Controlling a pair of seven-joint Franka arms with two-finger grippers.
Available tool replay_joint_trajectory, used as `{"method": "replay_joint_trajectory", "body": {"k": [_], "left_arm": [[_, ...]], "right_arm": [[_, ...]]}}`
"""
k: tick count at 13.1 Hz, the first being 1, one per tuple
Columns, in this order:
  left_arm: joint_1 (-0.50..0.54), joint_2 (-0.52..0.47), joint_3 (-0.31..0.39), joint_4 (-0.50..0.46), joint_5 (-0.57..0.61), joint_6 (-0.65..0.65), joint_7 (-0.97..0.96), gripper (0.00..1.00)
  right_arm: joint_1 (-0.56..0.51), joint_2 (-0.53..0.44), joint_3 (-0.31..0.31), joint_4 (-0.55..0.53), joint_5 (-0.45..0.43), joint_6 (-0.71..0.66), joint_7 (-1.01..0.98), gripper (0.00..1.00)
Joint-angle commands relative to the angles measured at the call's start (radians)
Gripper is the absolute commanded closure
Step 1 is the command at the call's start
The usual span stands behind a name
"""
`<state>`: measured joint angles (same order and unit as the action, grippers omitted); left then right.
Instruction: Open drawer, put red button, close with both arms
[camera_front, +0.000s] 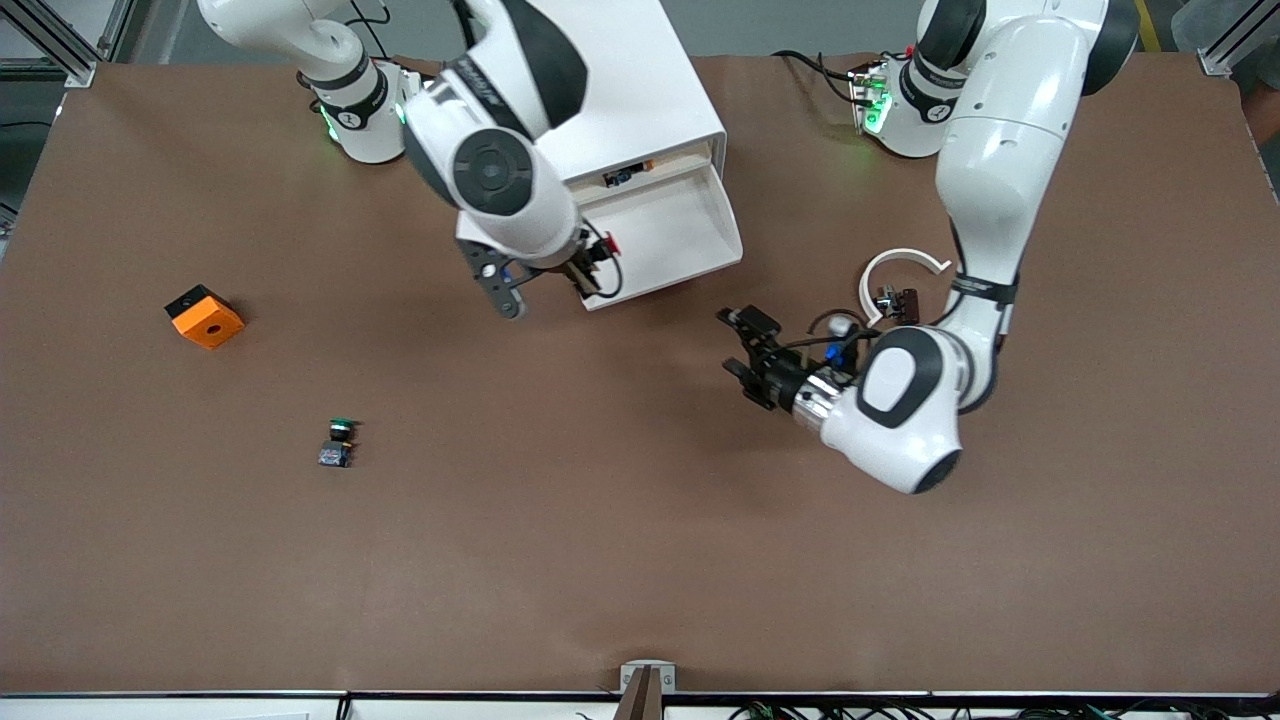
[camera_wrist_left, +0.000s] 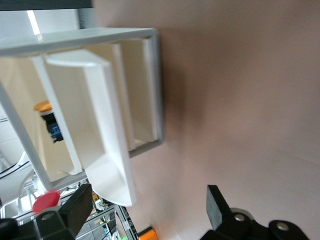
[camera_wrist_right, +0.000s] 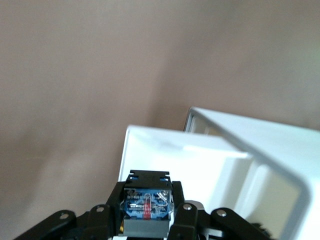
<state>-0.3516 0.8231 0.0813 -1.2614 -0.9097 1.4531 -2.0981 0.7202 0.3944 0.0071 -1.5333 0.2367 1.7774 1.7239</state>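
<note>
- Right hand (camera_front: 600, 258) grips the small red-capped push-button switch (camera_front: 611, 243) over the open white plastic drawer (camera_front: 690, 235).
- Left hand (camera_front: 742, 350), fingers apart and empty, hovers over the brown bench (camera_front: 640, 520), near the drawer's front.

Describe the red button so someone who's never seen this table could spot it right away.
Find the white drawer cabinet with its open drawer. Over the drawer's front edge, the right gripper pinches the red button, a tiny switch. Its red cap sets it apart from the green-capped switch lying on the table.
</note>
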Motion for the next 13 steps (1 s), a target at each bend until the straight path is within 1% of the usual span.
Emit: {"method": "replay_joint_trajectory", "body": {"k": [1, 3, 5, 6, 7, 9, 11, 13], "left_arm": [[0.000, -0.059, 0.101, 0.017, -0.001, -0.014, 0.290, 0.00], [0.008, -0.088, 0.175, 0.017, 0.000, -0.014, 0.425, 0.00], [0.010, -0.123, 0.244, 0.019, 0.021, -0.014, 0.534, 0.00], [0.016, -0.146, 0.258, 0.019, 0.055, -0.014, 0.590, 0.00], [0.017, -0.163, 0.265, 0.019, 0.116, -0.014, 0.663, 0.00], [0.016, -0.197, 0.302, 0.019, 0.199, -0.013, 0.807, 0.00], [0.017, -0.219, 0.313, 0.019, 0.285, -0.013, 0.950, 0.00], [0.013, -0.246, 0.324, 0.019, 0.352, -0.010, 0.981, 0.00]], "right_arm": [[0.057, 0.047, -0.010, 0.033, 0.015, 0.030, 0.110, 0.69], [0.102, 0.066, -0.012, 0.032, 0.013, 0.031, 0.134, 0.67], [0.131, 0.093, -0.012, 0.031, 0.013, 0.033, 0.163, 0.67], [0.139, 0.102, -0.010, 0.031, 0.018, 0.034, 0.163, 0.65], [0.146, 0.113, -0.010, 0.031, 0.023, 0.036, 0.163, 0.63], [0.163, 0.126, -0.010, 0.031, 0.021, 0.050, 0.163, 0.63], [0.165, 0.136, -0.010, 0.031, 0.020, 0.065, 0.163, 0.60], [0.165, 0.144, -0.010, 0.031, 0.021, 0.083, 0.164, 0.59]]}}
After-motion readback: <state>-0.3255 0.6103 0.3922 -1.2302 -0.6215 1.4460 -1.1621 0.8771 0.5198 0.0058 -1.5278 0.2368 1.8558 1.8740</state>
